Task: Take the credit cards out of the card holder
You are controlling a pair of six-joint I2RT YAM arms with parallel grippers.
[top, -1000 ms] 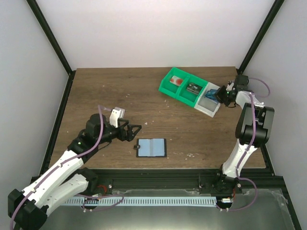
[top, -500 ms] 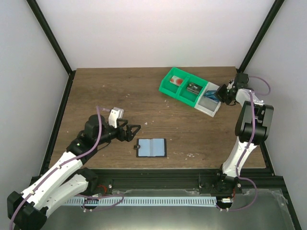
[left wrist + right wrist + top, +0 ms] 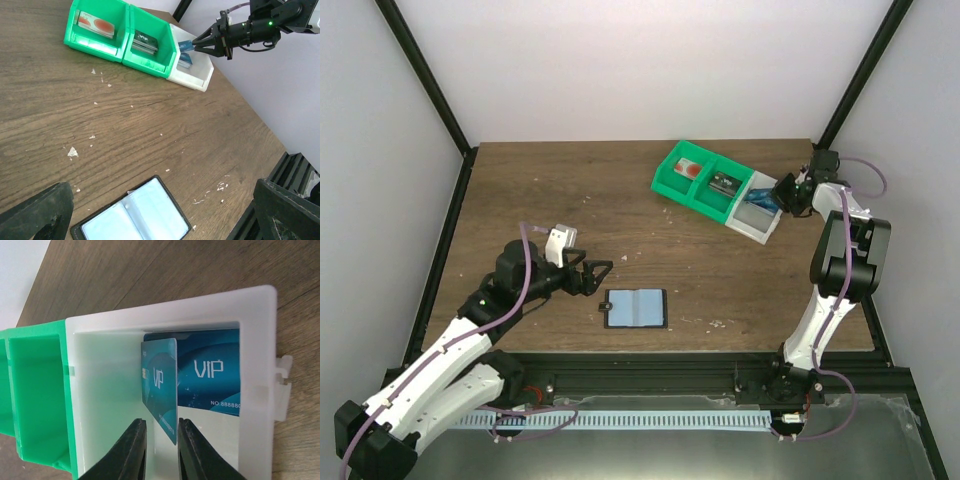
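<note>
One brown wood-grain table (image 3: pixel 520 190). Far right on it, a green plastic two-compartment bin (image 3: pixel 95 47) joins a white plastic bin (image 3: pixel 105 390). Left gripper (image 3: pixel 605 277) low at centre-left, jaws spread wide. Just right of it, apart, the black-edged bifold card holder (image 3: pixel 635 308) lies open, pale blue panels up. Right gripper (image 3: pixel 161 424) over white bin, jaws narrowly parted about an upright teal VIP card (image 3: pixel 160 385); gripped or loose, cannot tell. Second teal VIP card (image 3: pixel 215 375) lies flat beside it

Grn/wht bins (image 3: pixel 95 48) on wood tbl (image 3: pixel 540 190)
</note>
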